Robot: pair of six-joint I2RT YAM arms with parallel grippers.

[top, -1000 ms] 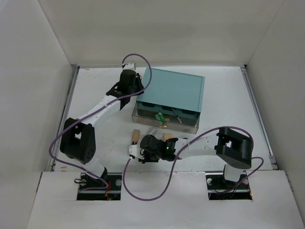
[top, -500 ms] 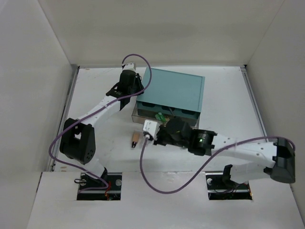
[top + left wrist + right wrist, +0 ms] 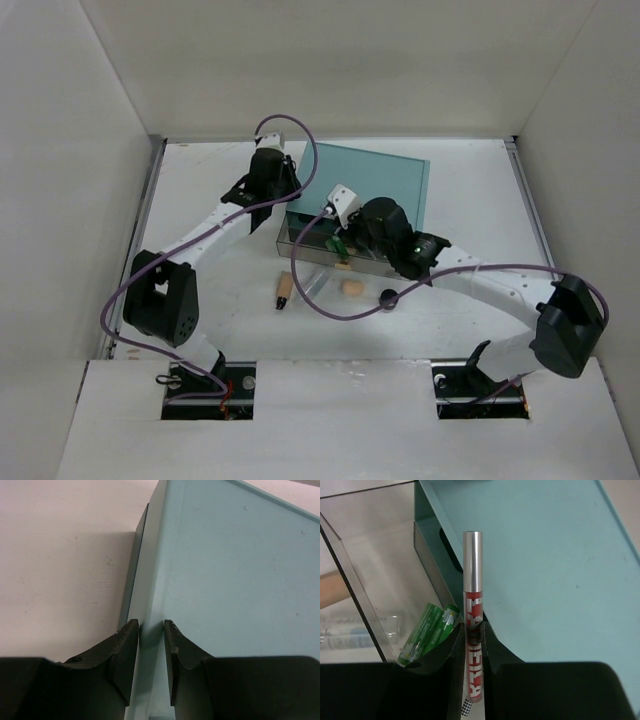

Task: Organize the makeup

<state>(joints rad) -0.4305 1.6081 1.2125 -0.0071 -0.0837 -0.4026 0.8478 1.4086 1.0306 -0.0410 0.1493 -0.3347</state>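
Observation:
My right gripper [image 3: 472,630] is shut on a red lip-gloss tube with a silver cap [image 3: 473,570] and holds it above the open clear drawer [image 3: 367,597], at the teal box's front [image 3: 335,218]. Two green tubes [image 3: 427,630] lie in the drawer and also show in the top view [image 3: 338,247]. On the table in front lie a tan tube [image 3: 284,290], a clear tube [image 3: 315,280], a peach sponge [image 3: 351,288] and a black round jar [image 3: 388,296]. My left gripper [image 3: 151,630] is closed on the left top edge of the teal box [image 3: 240,570].
The teal box [image 3: 370,190] stands mid-table with its clear drawer pulled out toward me. White walls enclose the table on three sides. The right arm's purple cable [image 3: 330,305] loops over the table near the sponge and jar.
My right arm has swung from the table's front up to the drawer with the red tube in it, uncovering the sponge and black jar. The left arm has not moved.

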